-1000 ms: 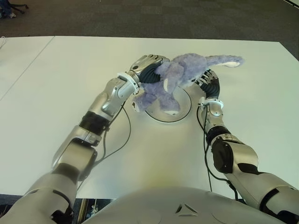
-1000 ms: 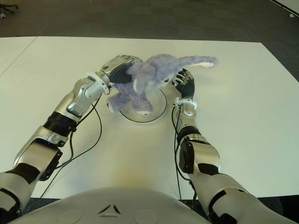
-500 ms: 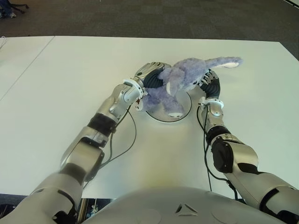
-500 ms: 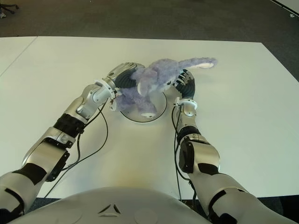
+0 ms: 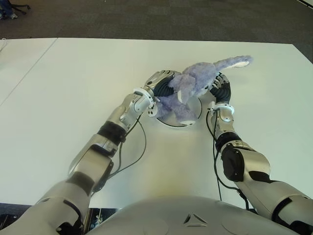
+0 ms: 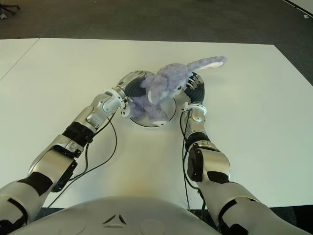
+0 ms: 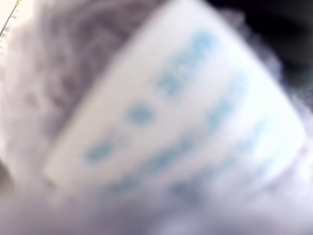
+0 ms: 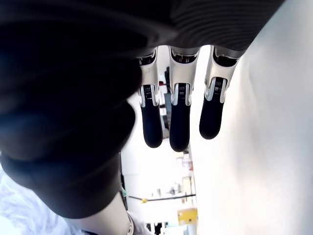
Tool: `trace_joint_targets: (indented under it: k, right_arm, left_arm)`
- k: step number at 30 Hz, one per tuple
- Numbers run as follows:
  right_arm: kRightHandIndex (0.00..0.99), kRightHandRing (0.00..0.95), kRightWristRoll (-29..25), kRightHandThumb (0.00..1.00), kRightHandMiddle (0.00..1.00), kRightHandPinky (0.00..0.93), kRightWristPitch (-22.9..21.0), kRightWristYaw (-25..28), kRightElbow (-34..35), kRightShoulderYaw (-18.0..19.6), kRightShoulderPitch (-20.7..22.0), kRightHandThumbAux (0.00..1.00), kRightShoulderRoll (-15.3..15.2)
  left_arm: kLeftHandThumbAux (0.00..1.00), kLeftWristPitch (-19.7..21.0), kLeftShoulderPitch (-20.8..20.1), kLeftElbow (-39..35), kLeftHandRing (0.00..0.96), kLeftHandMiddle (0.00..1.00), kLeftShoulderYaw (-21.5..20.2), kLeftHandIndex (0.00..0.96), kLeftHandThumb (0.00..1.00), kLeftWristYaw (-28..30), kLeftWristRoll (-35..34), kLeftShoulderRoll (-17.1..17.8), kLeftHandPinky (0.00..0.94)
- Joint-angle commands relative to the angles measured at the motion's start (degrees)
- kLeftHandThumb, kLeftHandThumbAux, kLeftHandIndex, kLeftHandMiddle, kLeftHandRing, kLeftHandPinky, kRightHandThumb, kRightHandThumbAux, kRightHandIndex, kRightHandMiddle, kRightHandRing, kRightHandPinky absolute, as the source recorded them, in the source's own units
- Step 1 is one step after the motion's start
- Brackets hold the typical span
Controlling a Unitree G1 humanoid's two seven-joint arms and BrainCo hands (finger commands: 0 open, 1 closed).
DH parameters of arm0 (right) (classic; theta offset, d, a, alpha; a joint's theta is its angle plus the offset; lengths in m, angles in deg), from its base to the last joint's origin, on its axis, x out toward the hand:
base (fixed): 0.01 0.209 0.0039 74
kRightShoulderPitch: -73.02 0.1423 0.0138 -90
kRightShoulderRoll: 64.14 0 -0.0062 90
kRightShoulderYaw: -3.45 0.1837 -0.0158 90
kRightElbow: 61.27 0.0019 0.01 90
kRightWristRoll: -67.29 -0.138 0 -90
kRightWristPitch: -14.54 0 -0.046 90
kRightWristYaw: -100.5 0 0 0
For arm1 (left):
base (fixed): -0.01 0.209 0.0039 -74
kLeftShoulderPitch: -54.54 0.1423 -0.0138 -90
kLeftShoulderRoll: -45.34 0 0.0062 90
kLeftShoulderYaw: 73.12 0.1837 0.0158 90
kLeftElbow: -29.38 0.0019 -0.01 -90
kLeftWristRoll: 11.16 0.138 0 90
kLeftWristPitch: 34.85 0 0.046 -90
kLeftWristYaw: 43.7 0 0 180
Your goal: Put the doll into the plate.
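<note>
I have the doll (image 5: 193, 83), a lavender plush, cradled between both hands directly over the plate (image 5: 194, 115). Its lower limbs hang down onto the plate's middle and near rim, though I cannot confirm from the eye views that the body's weight has settled there. One long ear or limb trails off toward 1 o'clock, past the plate and over bare table (image 5: 73, 78).

My left hand (image 5: 157, 82) sits at the plate's 9 to 10 o'clock edge with its fingers tucked under the plush; the wrist camera is filled by fur and the doll's sewn label, so I judge this hand to be gripping the doll. My right hand (image 5: 219, 87) is at 3 o'clock, backing the plush from that side. Its wrist view shows three fingers (image 8: 179, 117) extended and straight, holding nothing, so I read it as a released brace rather than a grasp.

In my judgement the placement is nearly complete; only lowering and letting go remain.
</note>
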Motion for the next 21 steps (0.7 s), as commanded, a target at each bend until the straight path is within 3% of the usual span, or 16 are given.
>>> trace_joint_targets:
  k: [1, 5, 12, 14, 15, 16, 18, 21]
  right_arm:
    - [0.221, 0.281, 0.43, 0.110, 0.277, 0.295, -7.52, -0.39, -7.81, -0.26, -11.39, 0.918, 4.41]
    - [0.212, 0.276, 1.44, 0.097, 0.275, 0.277, -7.55, -1.58, -7.82, -1.19, -11.33, 0.913, 4.35]
    - [0.218, 0.286, 1.66, 0.109, 0.280, 0.299, -7.89, -2.33, -7.83, -1.40, -11.14, 0.909, 4.42]
    - [0.219, 0.287, 2.16, 0.096, 0.277, 0.303, -7.81, -3.08, -7.84, -1.83, -11.18, 0.902, 4.37]
    - [0.221, 0.289, 2.46, 0.084, 0.279, 0.305, -7.82, -3.48, -7.84, -2.09, -11.20, 0.896, 4.34]
    - [0.221, 0.290, 2.62, 0.078, 0.280, 0.305, -7.88, -3.70, -7.86, -2.23, -11.22, 0.896, 4.31]
    - [0.230, 0.295, 2.60, 0.076, 0.288, 0.304, -7.98, -3.73, -7.88, -2.22, -11.25, 0.896, 4.30]
    - [0.226, 0.292, 2.61, 0.076, 0.284, 0.298, -7.95, -3.81, -7.88, -2.27, -11.28, 0.892, 4.30]
  left_arm:
    - [0.695, 0.88, 3.77, 0.05, 0.784, 0.770, 4.13, 0.434, 0.729, 6.51, 2.24, 3.36, 0.773]
    - [0.697, 2.06, 4.59, -6.32, 0.728, 0.707, 5.30, 0.418, 0.707, 14.39, 2.06, 7.98, 0.721]
    - [0.701, 4.87, 4.71, -9.38, 0.654, 0.635, 5.85, 0.409, 0.697, 18.94, 1.85, 9.25, 0.634]
    - [0.703, 5.08, 4.66, -9.90, 0.579, 0.573, 5.99, 0.404, 0.692, 19.59, 1.98, 9.61, 0.562]
    - [0.598, 5.15, 4.60, -10.12, 0.501, 0.472, 6.08, 0.177, 0.547, 19.85, 2.04, 9.81, 0.479]
    - [0.572, 5.14, 4.46, -10.29, 0.481, 0.446, 6.21, 0.119, 0.508, 20.08, 2.22, 10.09, 0.458]
    - [0.566, 5.18, 4.21, -10.63, 0.388, 0.330, 6.43, 0.067, 0.453, 20.42, 2.47, 10.60, 0.371]
    - [0.577, 5.31, 3.79, -11.12, 0.335, 0.270, 6.65, 0.035, 0.420, 21.15, 2.42, 11.32, 0.344]
